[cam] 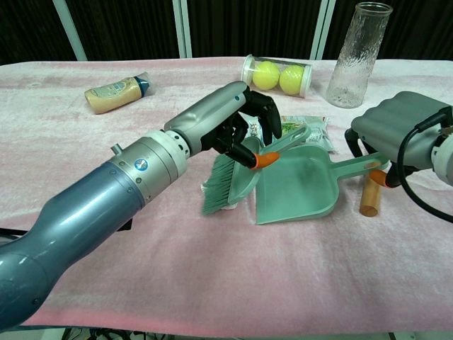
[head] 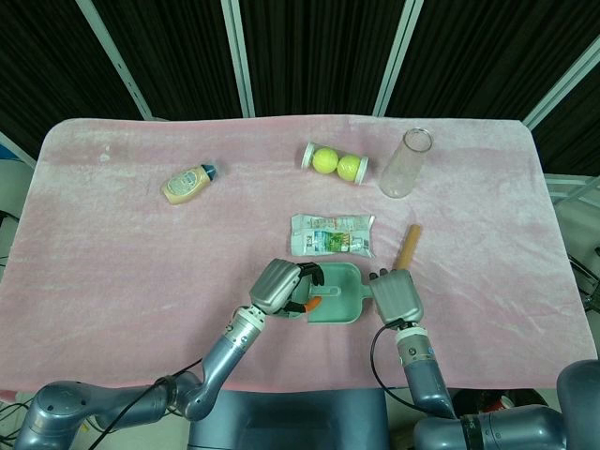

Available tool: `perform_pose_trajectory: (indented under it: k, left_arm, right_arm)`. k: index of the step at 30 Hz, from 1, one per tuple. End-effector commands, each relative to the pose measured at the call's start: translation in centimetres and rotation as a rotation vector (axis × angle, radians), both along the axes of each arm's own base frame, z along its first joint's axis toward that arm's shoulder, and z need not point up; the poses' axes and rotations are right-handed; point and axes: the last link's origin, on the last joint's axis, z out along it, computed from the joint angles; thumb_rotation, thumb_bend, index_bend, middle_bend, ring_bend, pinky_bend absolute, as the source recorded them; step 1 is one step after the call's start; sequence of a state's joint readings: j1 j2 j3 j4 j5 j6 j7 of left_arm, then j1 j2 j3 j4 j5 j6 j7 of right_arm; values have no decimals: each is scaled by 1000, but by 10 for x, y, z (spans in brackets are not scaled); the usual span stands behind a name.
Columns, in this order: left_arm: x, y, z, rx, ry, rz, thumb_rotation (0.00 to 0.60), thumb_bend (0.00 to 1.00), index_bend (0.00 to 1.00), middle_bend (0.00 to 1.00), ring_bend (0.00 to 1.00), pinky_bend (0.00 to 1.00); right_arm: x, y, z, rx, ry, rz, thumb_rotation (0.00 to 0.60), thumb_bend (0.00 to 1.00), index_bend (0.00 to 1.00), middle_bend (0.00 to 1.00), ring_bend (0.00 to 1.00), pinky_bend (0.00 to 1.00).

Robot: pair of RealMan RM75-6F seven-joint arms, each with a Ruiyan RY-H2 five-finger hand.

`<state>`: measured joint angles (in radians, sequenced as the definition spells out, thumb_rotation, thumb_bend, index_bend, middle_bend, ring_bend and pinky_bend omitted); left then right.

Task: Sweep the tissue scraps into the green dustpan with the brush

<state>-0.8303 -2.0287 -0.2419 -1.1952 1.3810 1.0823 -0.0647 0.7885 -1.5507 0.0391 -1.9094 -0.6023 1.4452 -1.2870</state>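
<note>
My left hand (head: 279,286) (cam: 233,120) grips the green brush by its handle. The bristles (cam: 225,185) stand at the left lip of the green dustpan (cam: 301,185) (head: 349,281). The tissue scraps are almost wholly hidden behind the bristles and my hand. Only a sliver of white (cam: 205,188) shows at the bristles' left edge. My right hand (head: 396,296) (cam: 400,134) holds the dustpan's handle (cam: 354,166) on the right side. The pan lies flat on the pink cloth.
A snack packet (head: 332,234) lies just behind the dustpan, and a wooden stick (head: 408,246) lies beside my right hand. Further back are a tube of tennis balls (head: 336,162), a glass vase (head: 406,163) and a sauce bottle (head: 188,182).
</note>
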Motion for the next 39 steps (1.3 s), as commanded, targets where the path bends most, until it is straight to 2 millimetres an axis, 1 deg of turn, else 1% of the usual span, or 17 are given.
perform_pose_trajectory:
  k: [1, 10, 16, 20, 25, 30, 34, 36, 39]
  left_arm:
    - [9, 2, -1, 0, -29, -6, 600, 371, 543, 643, 827, 972]
    - [20, 2, 3, 7, -110, -23, 600, 372, 543, 643, 826, 972]
    - [23, 5, 12, 20, -149, -33, 600, 372, 543, 643, 826, 972]
    - [20, 12, 26, 42, -170, -26, 600, 371, 544, 643, 826, 972]
    - [7, 23, 43, 65, -173, -6, 600, 372, 544, 643, 827, 972]
    - [-17, 31, 51, 73, -98, 10, 600, 371, 547, 643, 827, 972]
    - [-41, 30, 48, 57, -32, 38, 600, 372, 547, 643, 827, 972]
    - [-55, 25, 41, 43, 13, 42, 600, 372, 547, 643, 827, 972]
    - [-59, 23, 37, 36, 21, 38, 600, 371, 548, 643, 827, 972]
  right_arm:
    - [3, 2, -4, 10, -7, 2, 600, 387, 508, 503, 605, 730]
    - [5, 4, -4, 6, -7, -1, 600, 388, 510, 504, 605, 730]
    - [6, 5, -2, 5, -11, -1, 600, 388, 510, 505, 605, 730]
    - [8, 7, -4, 9, -9, 4, 600, 388, 510, 504, 604, 730]
    - [9, 8, -7, 15, -10, 4, 600, 388, 510, 504, 604, 730]
    - [10, 9, -8, 15, -7, 7, 600, 388, 510, 504, 605, 730]
    - [10, 10, -8, 16, -2, 9, 600, 388, 510, 504, 605, 730]
    - [10, 9, -8, 14, -2, 11, 600, 387, 510, 504, 605, 730]
    - [12, 9, -7, 14, -3, 15, 600, 388, 510, 504, 605, 730]
